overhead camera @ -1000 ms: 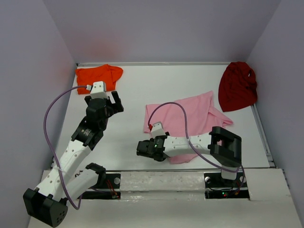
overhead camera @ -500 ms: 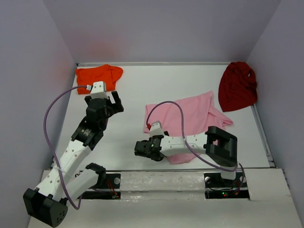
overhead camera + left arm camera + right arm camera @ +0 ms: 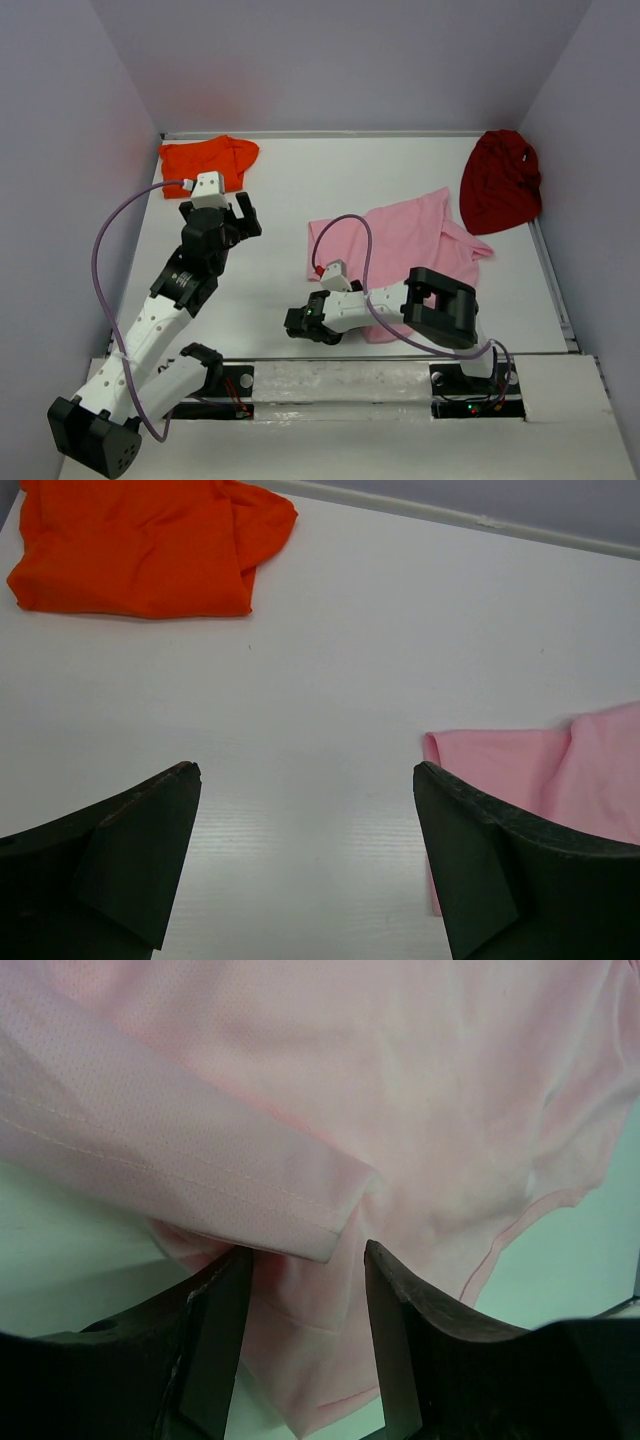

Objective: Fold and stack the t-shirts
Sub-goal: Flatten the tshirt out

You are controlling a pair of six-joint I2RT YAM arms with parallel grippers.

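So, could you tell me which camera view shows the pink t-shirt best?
The top external view: the pink t-shirt lies almost wholly in sight, only its near edge behind the right arm. The left wrist view catches one corner; the right wrist view shows just a close-up of folds and hem.

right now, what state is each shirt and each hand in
orange t-shirt, roughly folded, far left corner
pink t-shirt, spread out but rumpled, unfolded
dark red t-shirt, bunched up, unfolded, far right
left hand, wide open, empty
right hand, partly open, astride a pink fold
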